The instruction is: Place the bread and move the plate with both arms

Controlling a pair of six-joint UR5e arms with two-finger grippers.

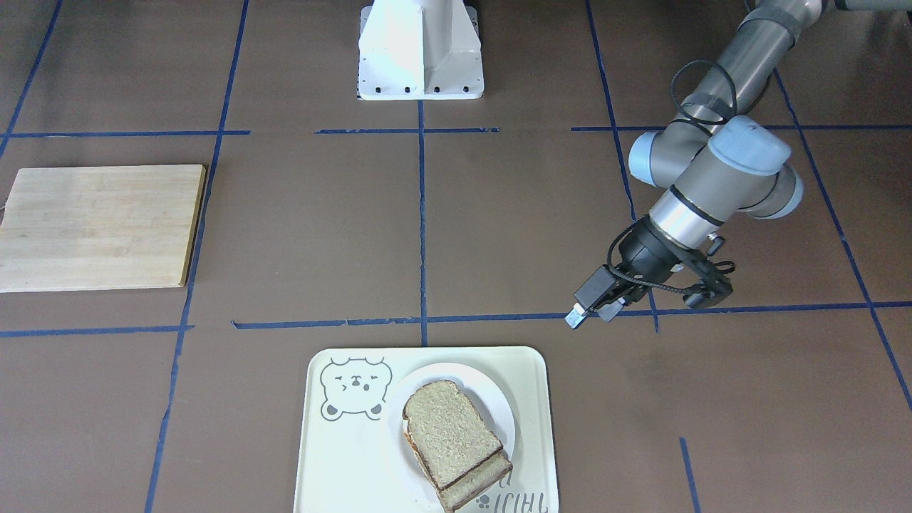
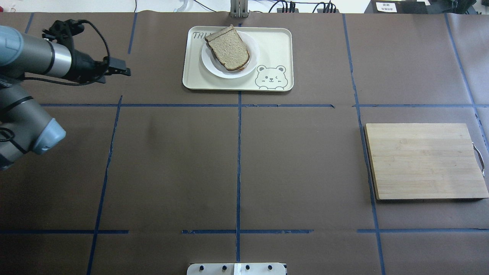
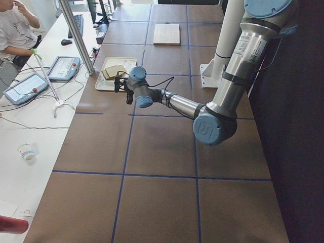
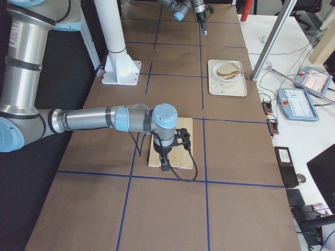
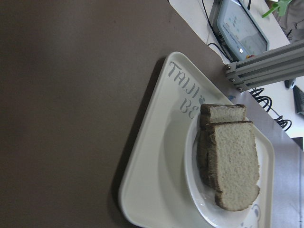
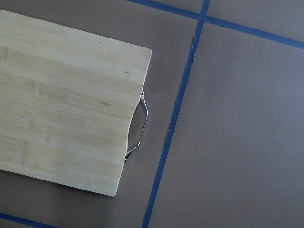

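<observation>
Desk [image 2: 237,164]: brown
Speckled dark-crusted bread slice [image 2: 229,47]: placed on small round white plate [image 2: 212,65]
Plate's move: unclear whether done
Left hand [image 2: 124,71], right hand [image 4: 164,163]: open and empty

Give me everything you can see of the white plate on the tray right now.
The plate is small, round and plain white, glossy like glazed ceramic. It lies flat on the cream tray, in the half away from the bear drawing. The bread rests on a paler slice on it; that lower slice overhangs the rim. Nothing else touches it.
</observation>
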